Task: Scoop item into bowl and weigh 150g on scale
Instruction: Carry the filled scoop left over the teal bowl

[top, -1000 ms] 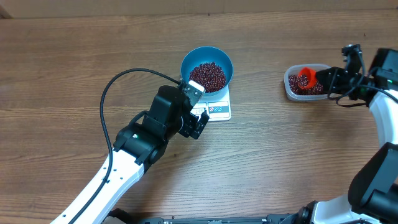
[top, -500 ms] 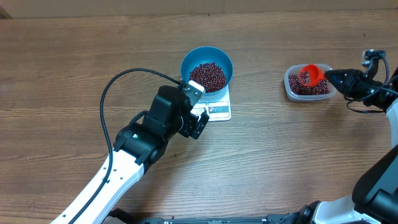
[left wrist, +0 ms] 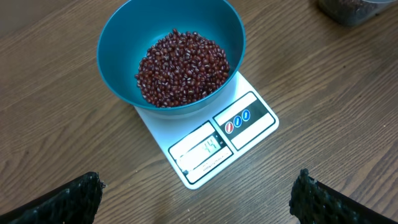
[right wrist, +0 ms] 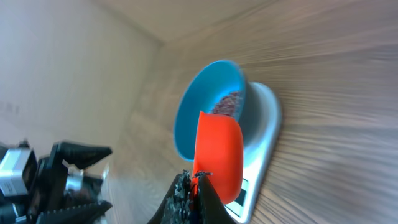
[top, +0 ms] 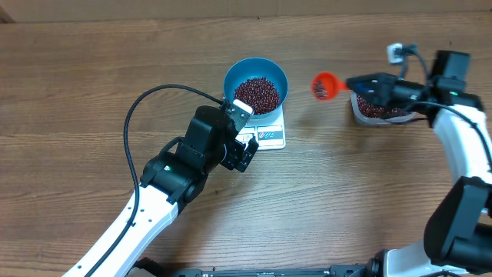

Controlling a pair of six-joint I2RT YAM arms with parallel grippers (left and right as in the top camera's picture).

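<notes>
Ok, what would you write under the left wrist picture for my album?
A blue bowl of dark red beans sits on a white scale on the wooden table.

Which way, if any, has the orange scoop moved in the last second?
Yes: the orange scoop left the clear tub, moving leftward toward the blue bowl.

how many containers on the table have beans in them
2. The blue bowl sits on the scale at mid-table; the clear tub is at the right, partly hidden by the right arm. The orange scoop in the air between them seems to carry a few too.
</notes>
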